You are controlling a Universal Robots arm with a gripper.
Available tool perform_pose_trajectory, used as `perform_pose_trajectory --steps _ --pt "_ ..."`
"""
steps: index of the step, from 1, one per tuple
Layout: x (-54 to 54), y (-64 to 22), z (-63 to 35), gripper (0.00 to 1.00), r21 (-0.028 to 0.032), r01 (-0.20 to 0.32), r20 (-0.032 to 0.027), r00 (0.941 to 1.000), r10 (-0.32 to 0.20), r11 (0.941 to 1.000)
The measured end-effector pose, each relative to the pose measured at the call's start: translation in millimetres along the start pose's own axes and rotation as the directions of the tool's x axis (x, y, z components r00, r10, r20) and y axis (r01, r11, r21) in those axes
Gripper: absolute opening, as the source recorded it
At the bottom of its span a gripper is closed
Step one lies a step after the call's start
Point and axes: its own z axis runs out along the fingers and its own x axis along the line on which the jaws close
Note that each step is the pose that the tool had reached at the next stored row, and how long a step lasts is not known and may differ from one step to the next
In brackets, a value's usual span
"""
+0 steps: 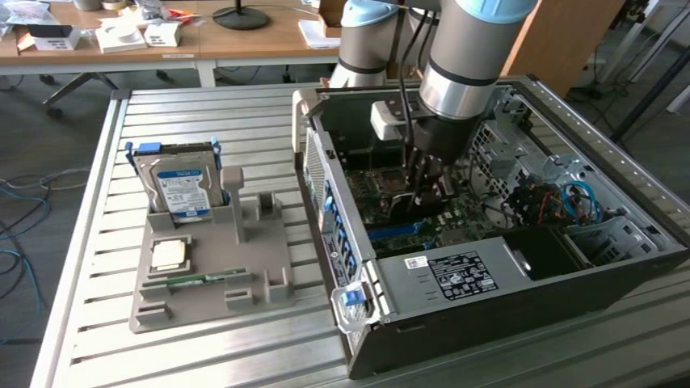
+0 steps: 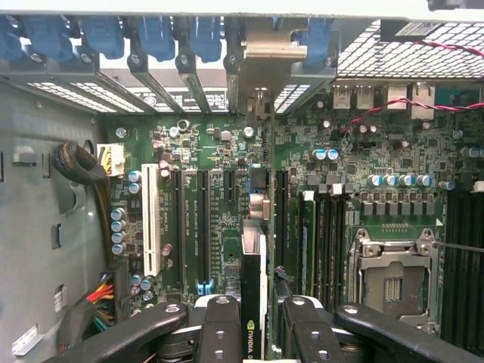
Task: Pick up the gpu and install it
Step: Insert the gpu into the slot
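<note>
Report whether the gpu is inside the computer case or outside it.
Inside. The thin, black-faced gpu card stands on edge over the green motherboard, between the black gripper fingers. Fully seated: cannot tell.

Looks like a workshop-cum-office under soft, even light, free of hard shadows. Has, well behind the gripper [image 1: 422, 190], a row of pale wooden desks [image 1: 216, 40] on white legs, strewn with small white boxes [image 1: 119, 36] and bearing a round black stand base [image 1: 239, 18], plus a tall wooden panel [image 1: 561, 32] off to the exterior view's right of the gripper. Shows grey floor [image 1: 44, 133] far out to the exterior view's left of the gripper, loose blue cables [image 1: 16, 190] trailing across it, and a slatted aluminium table [image 1: 97, 242] spreading beneath the gripper.
</note>
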Motion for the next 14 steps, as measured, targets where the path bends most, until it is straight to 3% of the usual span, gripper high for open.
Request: perform_pose_trajectory --steps 14 --pt "0.1 0.5 4.4 0.26 -0.0001 0.000 -0.0001 1.0000 0.000 1.0000"
